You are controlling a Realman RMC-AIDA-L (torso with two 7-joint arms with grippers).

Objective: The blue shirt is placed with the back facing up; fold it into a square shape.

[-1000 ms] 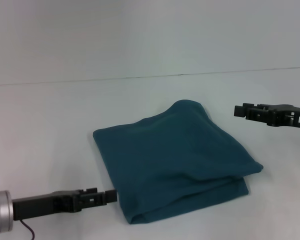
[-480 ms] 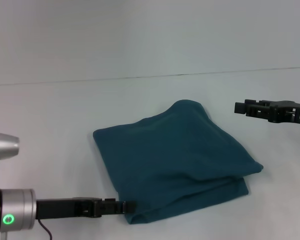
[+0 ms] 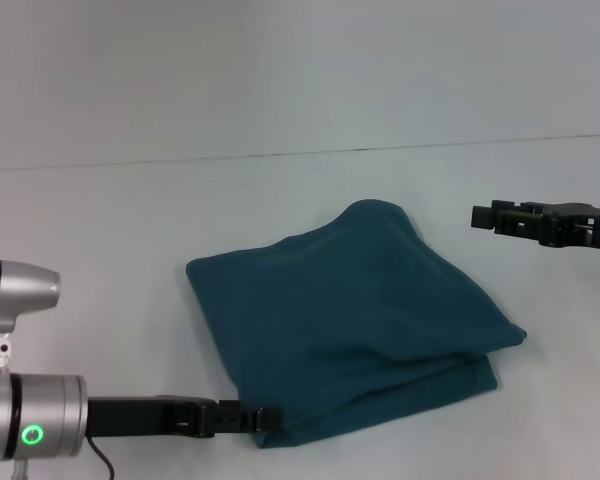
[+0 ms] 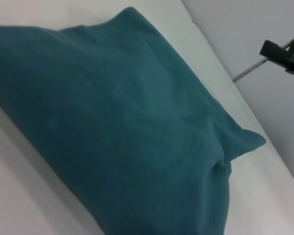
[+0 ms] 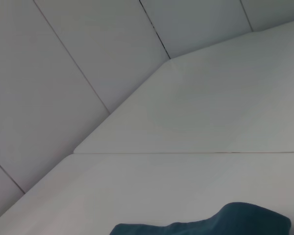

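Folded blue shirt [image 3: 350, 320] lying as a rough square, in stacked layers, at the middle of the white counter [image 3: 100, 230]. The left end effector [image 3: 262, 419] reaches in low from the near left, its tip touching the shirt's near corner; whether it grips fabric, or how far its fingers are parted, cannot be told. The right end effector [image 3: 480, 216] hovers well apart at the shirt's far right, its arm cut off by the frame edge; finger spacing likewise unreadable. The right wrist view shows only one edge of the shirt.
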